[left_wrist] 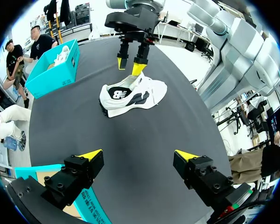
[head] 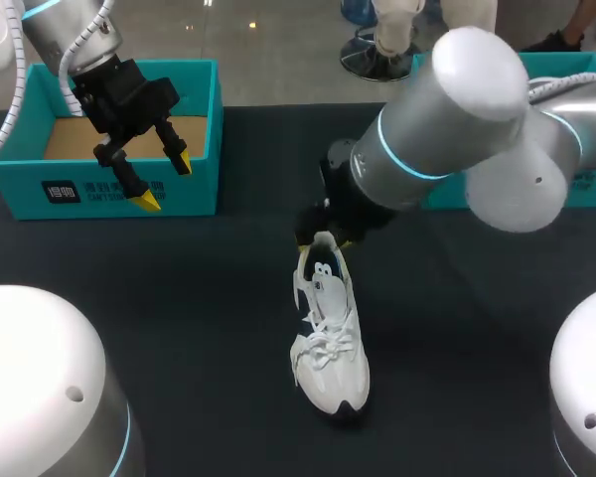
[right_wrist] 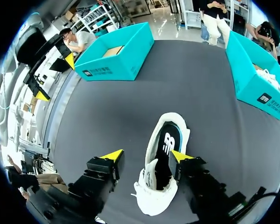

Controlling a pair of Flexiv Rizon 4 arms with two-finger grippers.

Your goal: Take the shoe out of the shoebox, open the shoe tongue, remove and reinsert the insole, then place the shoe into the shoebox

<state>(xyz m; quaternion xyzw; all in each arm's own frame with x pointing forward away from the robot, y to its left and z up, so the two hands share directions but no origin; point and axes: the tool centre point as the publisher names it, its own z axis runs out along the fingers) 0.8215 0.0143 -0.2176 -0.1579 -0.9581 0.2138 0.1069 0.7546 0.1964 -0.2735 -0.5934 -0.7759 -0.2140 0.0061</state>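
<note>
Now right pincer (right_wrist: 146, 156) spread, straddling shoe (right_wrist: 165, 140) heel — left pincer (head: 166, 182) spread above shoebox (head: 70, 189).

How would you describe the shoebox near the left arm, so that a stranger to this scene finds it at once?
On the dark table, look to the far left corner, where the left pincer hangs open. The teal shoebox below it is open and shows only a bare brown floor; the other teal shoebox, at the right, holds a white shoe.
</note>
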